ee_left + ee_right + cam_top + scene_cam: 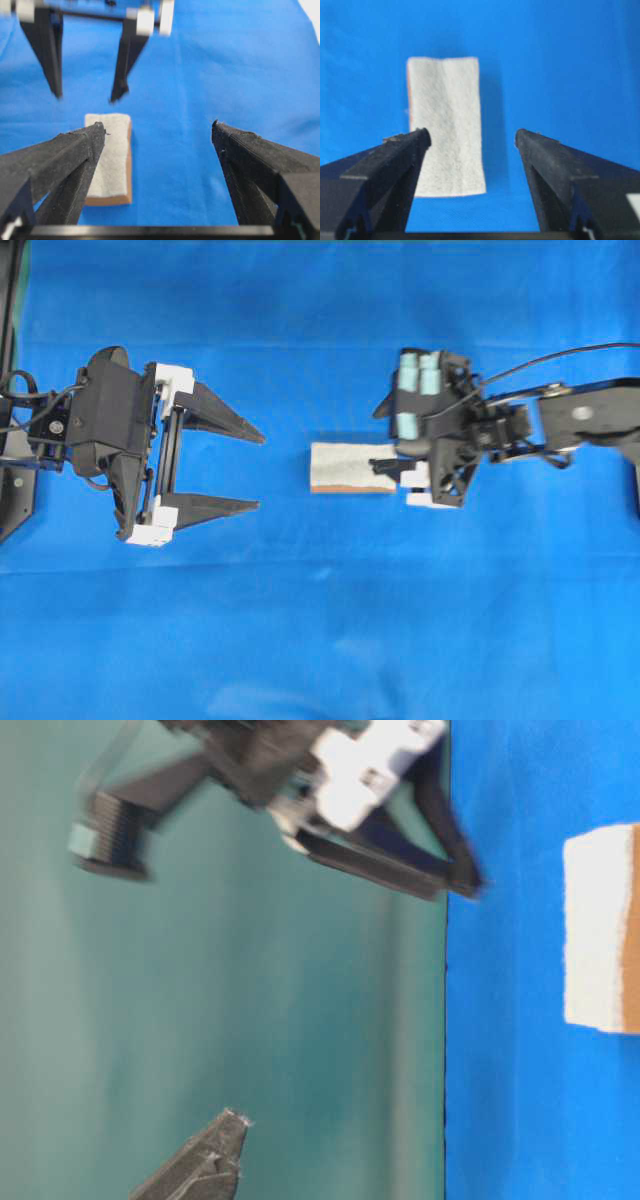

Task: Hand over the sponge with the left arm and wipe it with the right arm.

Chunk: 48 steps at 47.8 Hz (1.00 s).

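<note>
The sponge [345, 467] lies flat on the blue cloth, white scouring face up with a thin orange-tan edge [129, 160]. My left gripper [260, 471] is open, well higher than the sponge and a short gap to its left, touching nothing; from its wrist view [158, 126] the sponge sits behind its left finger. My right gripper [375, 440], with pale teal patches, hovers over the sponge's right end, open and empty. In its wrist view [472, 136] the sponge [446, 125] lies below, between the fingers and towards the left one. The table-level view shows the sponge [598, 930] at the right edge.
Blue cloth [320, 640] covers the whole table. In the table-level view the right gripper [455, 885] is blurred at the top, and one left fingertip [222, 1135] shows at the bottom. A black cable [560, 355] runs along the right arm.
</note>
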{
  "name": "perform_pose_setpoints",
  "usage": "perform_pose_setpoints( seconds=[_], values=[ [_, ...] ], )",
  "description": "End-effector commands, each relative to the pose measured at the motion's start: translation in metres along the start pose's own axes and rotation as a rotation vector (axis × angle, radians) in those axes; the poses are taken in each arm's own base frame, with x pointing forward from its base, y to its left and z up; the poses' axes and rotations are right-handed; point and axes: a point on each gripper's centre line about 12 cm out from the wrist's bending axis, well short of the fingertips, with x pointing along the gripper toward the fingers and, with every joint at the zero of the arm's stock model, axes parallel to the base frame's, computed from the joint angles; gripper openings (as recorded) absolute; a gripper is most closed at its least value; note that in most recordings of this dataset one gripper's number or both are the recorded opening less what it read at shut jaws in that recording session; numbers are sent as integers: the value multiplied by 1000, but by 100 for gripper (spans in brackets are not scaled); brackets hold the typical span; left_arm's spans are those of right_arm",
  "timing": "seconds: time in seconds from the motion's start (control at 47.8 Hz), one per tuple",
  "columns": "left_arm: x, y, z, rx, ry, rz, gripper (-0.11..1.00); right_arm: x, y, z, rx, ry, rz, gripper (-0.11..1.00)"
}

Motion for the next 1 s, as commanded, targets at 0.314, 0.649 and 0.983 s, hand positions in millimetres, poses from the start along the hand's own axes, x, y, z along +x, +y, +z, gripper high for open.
perform_pose_setpoints(
  seconds=[0.314, 0.649, 0.983],
  values=[
    [-2, 0, 2, 1, -12, 1, 85, -38, 5, 17, -3, -96, 16, 72],
    [-10, 1, 12, -9, -43, 2, 85, -55, 7, 25, -3, -135, 21, 72],
    [-67, 1, 30, -8, -115, 1, 85, -128, 2, 16, 17, -256, 22, 72]
  ],
)
